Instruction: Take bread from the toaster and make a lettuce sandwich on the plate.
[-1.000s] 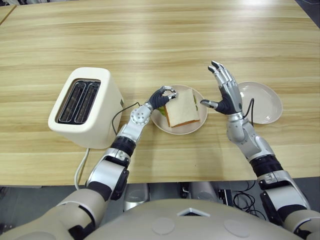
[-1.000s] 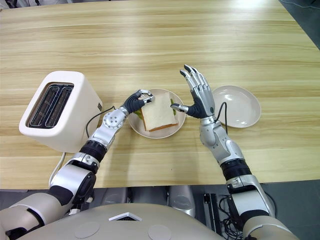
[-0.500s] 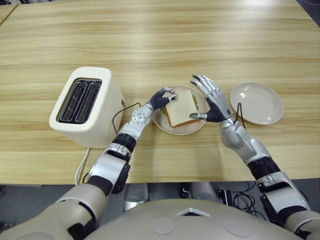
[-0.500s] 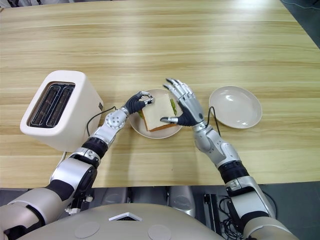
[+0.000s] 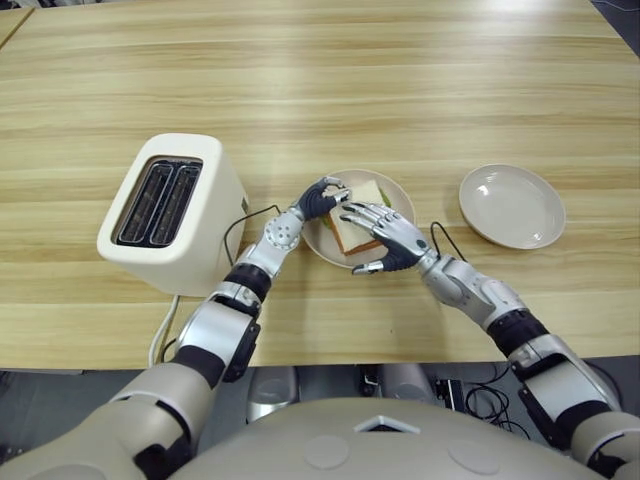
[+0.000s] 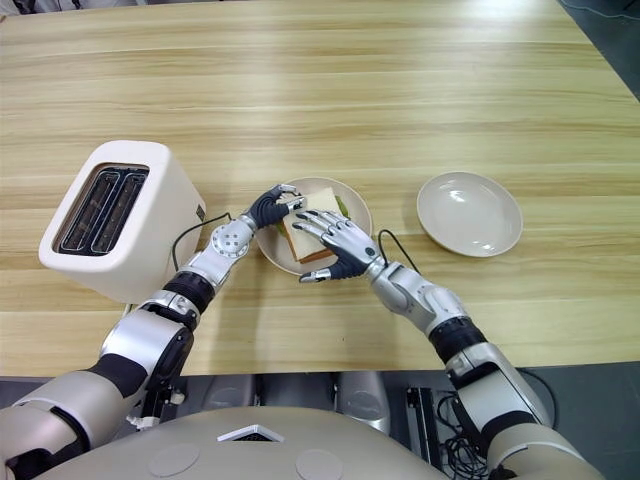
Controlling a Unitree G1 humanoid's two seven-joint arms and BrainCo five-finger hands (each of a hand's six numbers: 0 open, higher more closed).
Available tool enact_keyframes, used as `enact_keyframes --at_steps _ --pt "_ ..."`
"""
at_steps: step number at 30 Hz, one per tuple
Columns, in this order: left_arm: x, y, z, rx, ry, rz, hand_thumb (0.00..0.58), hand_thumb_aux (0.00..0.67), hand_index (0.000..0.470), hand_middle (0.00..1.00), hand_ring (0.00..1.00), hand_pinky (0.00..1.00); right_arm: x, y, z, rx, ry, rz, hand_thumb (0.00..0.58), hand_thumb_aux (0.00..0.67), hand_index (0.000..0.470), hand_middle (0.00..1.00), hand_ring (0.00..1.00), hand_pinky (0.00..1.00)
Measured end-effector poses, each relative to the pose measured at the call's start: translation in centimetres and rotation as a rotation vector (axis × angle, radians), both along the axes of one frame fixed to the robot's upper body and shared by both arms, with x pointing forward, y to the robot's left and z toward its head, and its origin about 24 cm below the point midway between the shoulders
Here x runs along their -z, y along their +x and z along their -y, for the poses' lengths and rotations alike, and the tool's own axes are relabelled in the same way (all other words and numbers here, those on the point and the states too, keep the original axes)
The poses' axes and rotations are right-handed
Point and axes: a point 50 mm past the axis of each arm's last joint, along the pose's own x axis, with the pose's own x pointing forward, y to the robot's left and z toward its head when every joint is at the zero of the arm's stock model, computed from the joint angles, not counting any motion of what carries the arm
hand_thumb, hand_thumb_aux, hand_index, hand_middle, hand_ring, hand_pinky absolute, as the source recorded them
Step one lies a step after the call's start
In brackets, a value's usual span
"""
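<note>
Toaster (image 5: 170, 212) slots look empty, plate (image 5: 404, 198) beside it carries stacked sandwich (image 5: 368, 192), L hand (image 5: 320, 197) curled pinching its left corner, R hand (image 5: 385, 235) splayed flat on top: final squaring step imo, next needs light press + clean release.

right hand (image 6: 338, 243) lies flat on the sandwich (image 6: 316, 203); left hand (image 6: 270, 207) pinches its corner.

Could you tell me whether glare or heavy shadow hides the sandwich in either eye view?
Left eye view: glare lies only on the table at its far edge, well away from the sandwich; the empty plate has a mild sheen. Right eye view: the same far-edge glare; the toaster casts only a soft shadow; the right hand, not glare, covers part of the sandwich.
</note>
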Motion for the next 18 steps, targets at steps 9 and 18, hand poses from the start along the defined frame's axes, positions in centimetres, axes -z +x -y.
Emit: enact_keyframes --at_steps 9,18 --pt "0.2 0.1 -0.3 -0.029 0.048 0.013 0.190 0.121 0.083 1.00 1.00 1.00 0.1 0.8 -0.5 -0.021 -0.066 -0.050 0.000 0.000 0.000 0.00 0.00 0.00" --pt "-3.9 0.6 -1.1 -0.029 0.125 0.324 0.000 0.000 0.000 0.00 0.00 0.00 -0.8 1.6 0.1 0.047 -0.032 -0.055 0.000 0.000 0.000 0.00 0.00 0.00"
